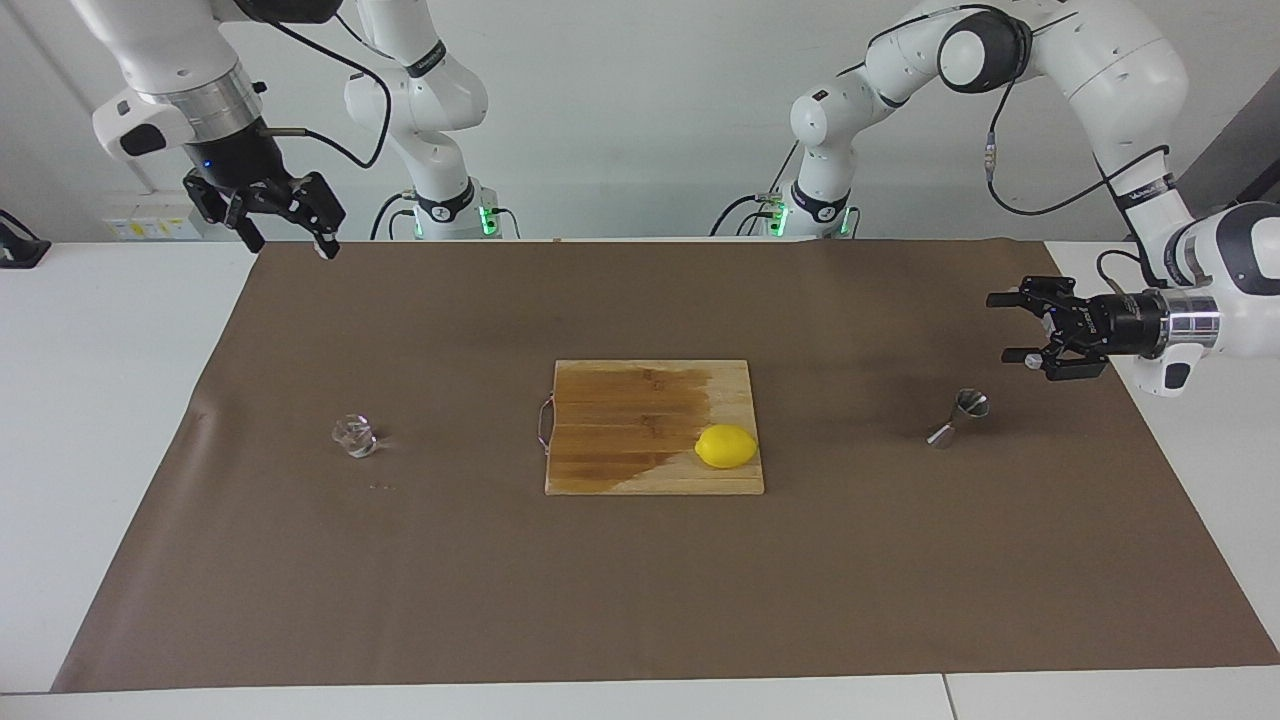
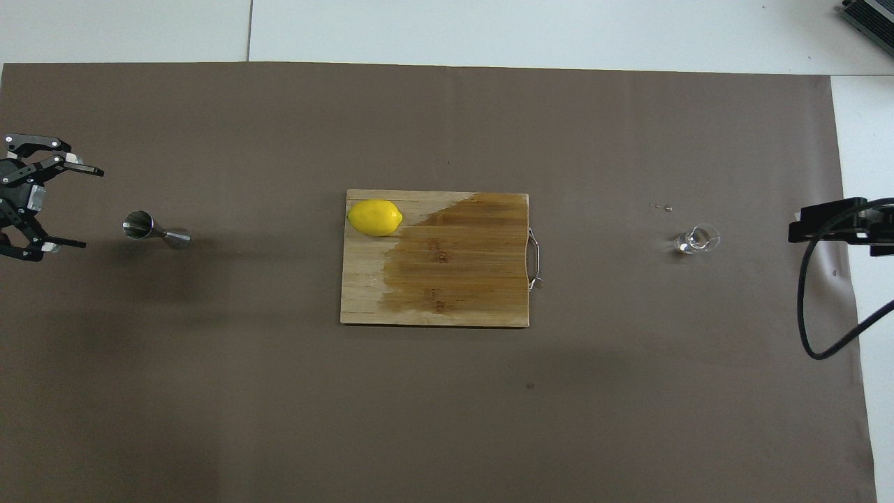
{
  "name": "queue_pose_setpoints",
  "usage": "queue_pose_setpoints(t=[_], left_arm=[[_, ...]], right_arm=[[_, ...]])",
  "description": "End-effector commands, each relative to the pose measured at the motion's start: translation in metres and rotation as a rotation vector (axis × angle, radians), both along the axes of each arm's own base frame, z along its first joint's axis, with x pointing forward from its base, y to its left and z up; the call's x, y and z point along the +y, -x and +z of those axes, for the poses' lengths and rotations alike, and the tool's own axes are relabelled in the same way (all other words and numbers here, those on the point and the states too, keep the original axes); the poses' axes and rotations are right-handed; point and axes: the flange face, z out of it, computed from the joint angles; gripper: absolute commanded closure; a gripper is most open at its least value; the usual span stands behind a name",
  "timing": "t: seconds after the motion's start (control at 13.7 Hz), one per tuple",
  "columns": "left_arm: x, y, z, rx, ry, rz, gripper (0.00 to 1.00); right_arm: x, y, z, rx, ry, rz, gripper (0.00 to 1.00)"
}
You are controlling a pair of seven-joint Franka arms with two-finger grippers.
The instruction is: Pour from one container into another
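Both tools empty, fingers spread.
Left tool [image 1: 1010,328] hovers beside jigger [image 1: 958,416]; right tool [image 1: 290,232] over mat [image 1: 640,600] edge; lemon [image 1: 726,446] on board [image 1: 620,420] between jigger and glass cup [image 1: 354,436].

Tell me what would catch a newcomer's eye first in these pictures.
Probably the yellow lemon, bright on a corner of the wooden cutting board at the middle of the brown mat. Next, the left tool, open and hovering beside the steel jigger. The clear glass cup stands alone toward the right arm's end, with the right tool high above the mat's edge.

Clear glass cup [image 1: 354,436] upright toward right arm's end; steel jigger [image 1: 958,416] upright toward left arm's end.
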Motion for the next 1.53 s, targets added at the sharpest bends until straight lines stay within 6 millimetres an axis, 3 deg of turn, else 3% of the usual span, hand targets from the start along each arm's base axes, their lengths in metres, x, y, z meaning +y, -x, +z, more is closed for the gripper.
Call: queue_pose_setpoints(t=[0.0, 0.29, 0.88, 1.46], left_arm=[[0.012, -0.007, -0.016, 0.024, 0.041, 0.025, 0.00], [0.012, -0.008, -0.030, 0.039, 0.068, 0.035, 0.00], [0.035, -0.009, -0.103, 0.124, 0.148, 0.074, 0.00], [0.056, -0.020, -0.149, 0.124, 0.198, 0.100, 0.00]], right_arm=[[-0.007, 0.001, -0.004, 0.009, 0.050, 0.034, 0.00], [-0.002, -0.002, -0.011, 0.011, 0.056, 0.021, 0.00], [-0.006, -0.001, -0.011, 0.025, 0.047, -0.006, 0.00], [-0.020, -0.001, -0.015, 0.029, 0.043, -0.029, 0.00]])
